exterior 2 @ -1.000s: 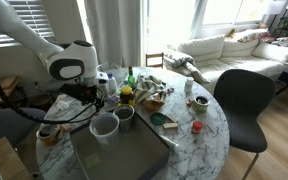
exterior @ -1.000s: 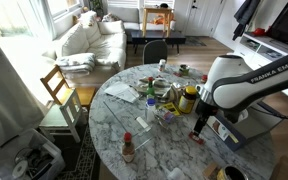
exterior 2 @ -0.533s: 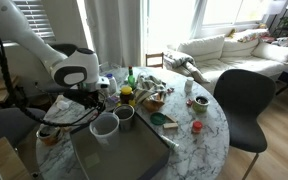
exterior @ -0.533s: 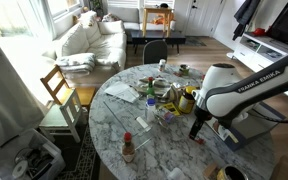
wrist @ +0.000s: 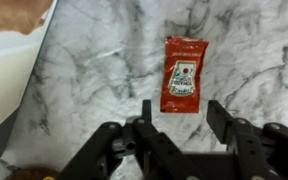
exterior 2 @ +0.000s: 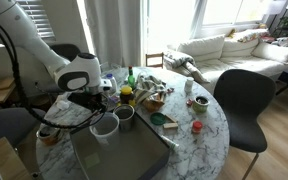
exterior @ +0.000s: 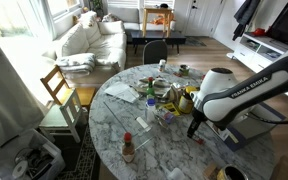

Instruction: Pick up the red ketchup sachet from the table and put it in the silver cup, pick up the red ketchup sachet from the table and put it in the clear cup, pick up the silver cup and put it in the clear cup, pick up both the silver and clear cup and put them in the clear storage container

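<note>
White arm [exterior: 232, 90], jaws low over marble table [exterior: 169, 150]

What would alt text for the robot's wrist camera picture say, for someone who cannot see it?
A red ketchup sachet lies flat on a white marbled table, just beyond the open gripper, in line with the gap between its two dark fingers, which rise from the bottom edge.

Bare marble table [wrist: 94, 60] all round the ketchup sachet [wrist: 182, 75]; a pale object [wrist: 9, 70] lies well apart at one side
</note>
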You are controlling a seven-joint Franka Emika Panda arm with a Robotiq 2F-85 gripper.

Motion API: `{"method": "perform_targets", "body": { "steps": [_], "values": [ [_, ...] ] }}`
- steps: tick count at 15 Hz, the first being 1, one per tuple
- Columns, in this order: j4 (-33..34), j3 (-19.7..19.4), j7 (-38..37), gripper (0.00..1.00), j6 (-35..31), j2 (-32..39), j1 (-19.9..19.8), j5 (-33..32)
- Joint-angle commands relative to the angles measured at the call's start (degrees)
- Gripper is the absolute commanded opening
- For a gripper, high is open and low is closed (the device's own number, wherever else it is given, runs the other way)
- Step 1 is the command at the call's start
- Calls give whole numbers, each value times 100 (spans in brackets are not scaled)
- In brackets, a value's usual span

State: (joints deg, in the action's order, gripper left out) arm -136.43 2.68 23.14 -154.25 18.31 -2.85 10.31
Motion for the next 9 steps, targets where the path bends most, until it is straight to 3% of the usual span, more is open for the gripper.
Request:
{"method": "perform_targets", "body": {
  "steps": [1,6,8,9],
  "values": [
    [69,125,-39,55,-199,189,-155,-143],
    [101,168,-50,33,-271,287,-210,-193],
    [112,151,-78,7,-285,283,-219,-244],
    [115,151,-85,0,-271,267,-226,-256]
  ]
}}
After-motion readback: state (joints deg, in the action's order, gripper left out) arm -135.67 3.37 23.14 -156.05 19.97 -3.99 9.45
